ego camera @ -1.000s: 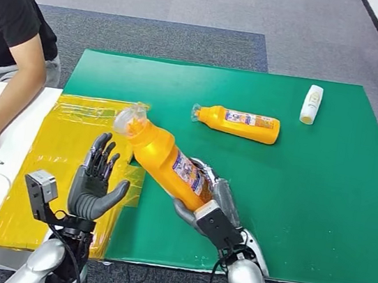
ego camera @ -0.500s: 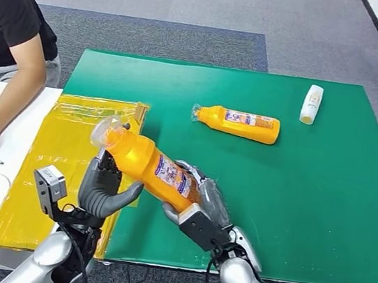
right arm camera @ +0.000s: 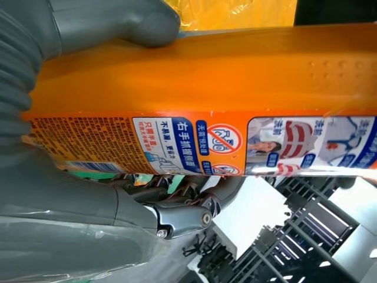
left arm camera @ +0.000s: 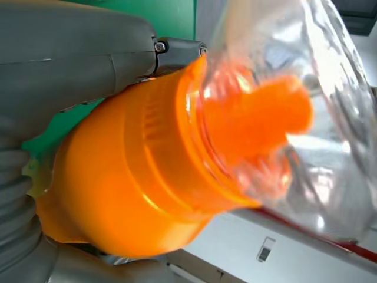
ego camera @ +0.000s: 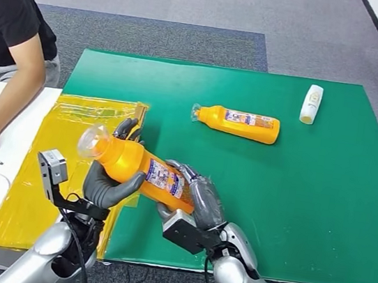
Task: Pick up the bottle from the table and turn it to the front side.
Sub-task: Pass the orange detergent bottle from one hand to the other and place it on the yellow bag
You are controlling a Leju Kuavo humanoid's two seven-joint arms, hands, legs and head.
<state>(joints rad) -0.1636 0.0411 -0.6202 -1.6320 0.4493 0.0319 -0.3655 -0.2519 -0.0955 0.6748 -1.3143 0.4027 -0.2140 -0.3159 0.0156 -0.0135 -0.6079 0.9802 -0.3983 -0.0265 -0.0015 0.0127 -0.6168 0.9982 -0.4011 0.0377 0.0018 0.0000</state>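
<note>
Since the earlier frames, the orange bottle (ego camera: 142, 171) has been swung further toward the left robot hand (ego camera: 109, 180), which is now wrapped around its neck end just behind the clear cap (ego camera: 89, 142). The base end is gripped by the right robot hand (ego camera: 197, 199). The bottle is held tilted above the near edge of the green tabletop (ego camera: 300, 199).

Label on held orange bottle (right arm camera: 213, 88), seen sideways in right wrist view: white Chinese characters on blue panel, among them "右手"; red prohibition sign (right arm camera: 221, 138) in white oval beside it; dense small print on orange ground, not readable. Labels on other bottles too small to be read.
</note>
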